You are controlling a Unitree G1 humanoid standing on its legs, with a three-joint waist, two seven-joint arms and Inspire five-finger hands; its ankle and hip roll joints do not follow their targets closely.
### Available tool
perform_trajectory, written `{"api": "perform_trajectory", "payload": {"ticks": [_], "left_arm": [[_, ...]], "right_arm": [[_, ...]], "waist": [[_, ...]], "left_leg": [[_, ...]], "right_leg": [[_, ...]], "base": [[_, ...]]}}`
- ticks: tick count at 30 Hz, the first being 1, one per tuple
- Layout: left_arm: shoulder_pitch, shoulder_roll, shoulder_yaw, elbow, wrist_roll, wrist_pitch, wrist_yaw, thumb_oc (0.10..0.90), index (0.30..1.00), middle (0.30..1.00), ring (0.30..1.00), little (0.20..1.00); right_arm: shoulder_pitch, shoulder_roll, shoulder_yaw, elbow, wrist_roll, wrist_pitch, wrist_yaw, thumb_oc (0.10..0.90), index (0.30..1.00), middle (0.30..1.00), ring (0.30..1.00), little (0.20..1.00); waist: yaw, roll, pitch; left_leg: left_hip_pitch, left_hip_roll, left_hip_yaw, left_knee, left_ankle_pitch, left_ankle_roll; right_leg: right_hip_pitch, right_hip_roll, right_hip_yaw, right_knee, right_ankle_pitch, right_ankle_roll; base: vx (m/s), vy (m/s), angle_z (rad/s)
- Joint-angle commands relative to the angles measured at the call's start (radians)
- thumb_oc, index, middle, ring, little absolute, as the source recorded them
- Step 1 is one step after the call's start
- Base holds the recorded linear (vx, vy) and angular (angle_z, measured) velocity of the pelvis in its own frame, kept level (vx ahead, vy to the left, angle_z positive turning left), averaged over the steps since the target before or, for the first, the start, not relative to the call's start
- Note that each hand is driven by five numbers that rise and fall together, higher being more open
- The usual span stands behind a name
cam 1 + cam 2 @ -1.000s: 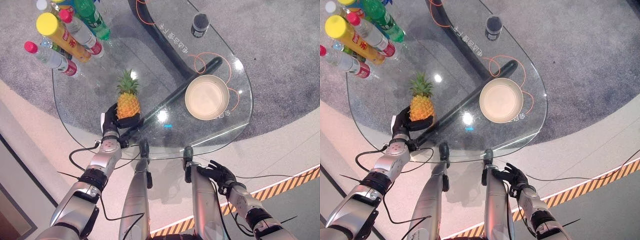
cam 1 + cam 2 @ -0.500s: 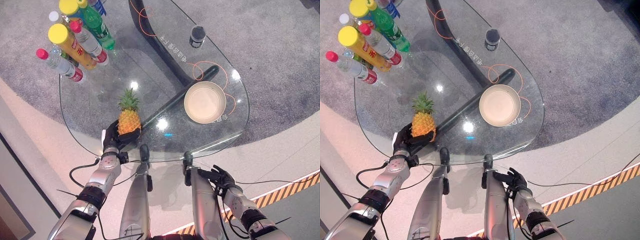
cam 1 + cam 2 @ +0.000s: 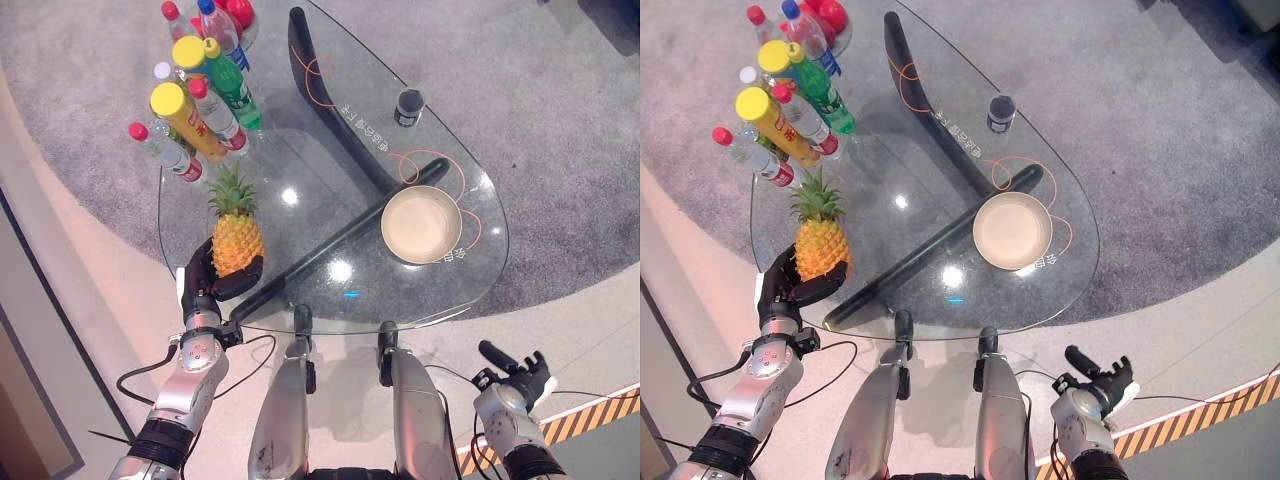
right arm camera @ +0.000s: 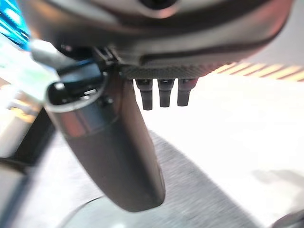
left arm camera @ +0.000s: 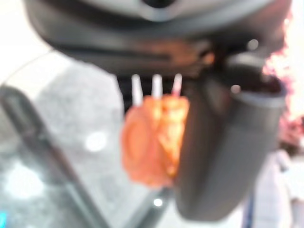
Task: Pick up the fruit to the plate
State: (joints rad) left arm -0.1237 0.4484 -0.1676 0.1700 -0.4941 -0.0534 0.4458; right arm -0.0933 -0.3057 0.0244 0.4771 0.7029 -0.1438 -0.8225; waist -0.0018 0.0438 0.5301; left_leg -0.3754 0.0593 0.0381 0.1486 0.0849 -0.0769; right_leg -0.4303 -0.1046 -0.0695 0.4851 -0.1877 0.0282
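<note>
Pineapple [image 3: 236,240] now higher in left robot hand [image 3: 203,287], knobbly rind

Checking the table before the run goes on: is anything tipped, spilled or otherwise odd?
Nothing stands out. The left hand holds the pineapple upright at the glass table's edge, the bottles stand upright, and the plate sits empty.

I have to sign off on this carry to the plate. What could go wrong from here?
The left hand grips only the lower part of the pineapple, so the tall fruit could tip out. The bottles stand close behind its crown and might get knocked. The plate lies across the glass table, a long reach.
</note>
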Motion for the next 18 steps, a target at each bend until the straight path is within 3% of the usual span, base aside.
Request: {"api": "perform_trajectory", "payload": {"ticks": [1,4,11,15,18], "left_arm": [[-0.012,0.057,0.111,-0.152,0.07,-0.095,-0.018,0.1,0.3,0.3,0.3,0.2],[0.013,0.049,0.114,-0.169,0.078,-0.088,-0.038,0.1,0.3,0.3,0.3,0.2],[0.083,0.025,0.114,-0.201,0.093,-0.109,-0.11,0.1,0.3,0.3,0.3,0.2],[0.115,0.024,0.112,-0.251,0.122,-0.122,-0.181,0.1,0.3,0.3,0.3,0.2],[0.106,0.041,0.098,-0.281,0.132,-0.126,-0.216,0.1,0.3,0.3,0.3,0.2]], "right_arm": [[0.04,-0.011,-0.029,-0.151,-0.105,-0.084,0.005,0.8,0.9,0.9,0.9,0.9],[0.055,-0.009,-0.007,-0.261,-0.15,-0.108,0.09,0.8,0.9,0.9,0.9,0.9],[0.095,0.0,0.035,-0.492,-0.197,-0.232,0.427,0.8,0.9,0.9,0.9,0.9],[0.106,-0.023,0.055,-0.581,-0.12,-0.232,0.648,0.8,0.9,0.9,0.9,0.9],[0.083,-0.045,0.084,-0.615,-0.088,-0.209,0.722,0.8,0.9,0.9,0.9,0.9]], "waist": [[-0.007,-0.051,-0.01],[-0.008,-0.052,-0.01],[-0.016,-0.057,-0.01],[-0.013,-0.062,-0.01],[-0.007,-0.061,-0.01]], "left_leg": [[0.034,-0.089,-0.018,0.176,-0.101,0.058],[0.048,-0.089,-0.02,0.175,-0.1,0.059],[0.077,-0.086,-0.013,0.172,-0.105,0.057],[0.091,-0.088,-0.006,0.169,-0.111,0.058],[0.087,-0.086,-0.006,0.181,-0.111,0.056]], "right_leg": [[0.162,0.016,-0.066,-0.266,0.201,-0.01],[0.178,0.015,-0.065,-0.268,0.198,-0.012],[0.203,0.015,-0.059,-0.268,0.188,-0.01],[0.219,0.013,-0.059,-0.277,0.184,-0.007],[0.221,0.011,-0.063,-0.275,0.182,-0.008]], "base": [[0.0,0.0,0.0],[0.0,0.0,0.0],[0.0,0.0,0.0],[0.0,0.0,0.0],[0.0,0.0,0.0]]}}
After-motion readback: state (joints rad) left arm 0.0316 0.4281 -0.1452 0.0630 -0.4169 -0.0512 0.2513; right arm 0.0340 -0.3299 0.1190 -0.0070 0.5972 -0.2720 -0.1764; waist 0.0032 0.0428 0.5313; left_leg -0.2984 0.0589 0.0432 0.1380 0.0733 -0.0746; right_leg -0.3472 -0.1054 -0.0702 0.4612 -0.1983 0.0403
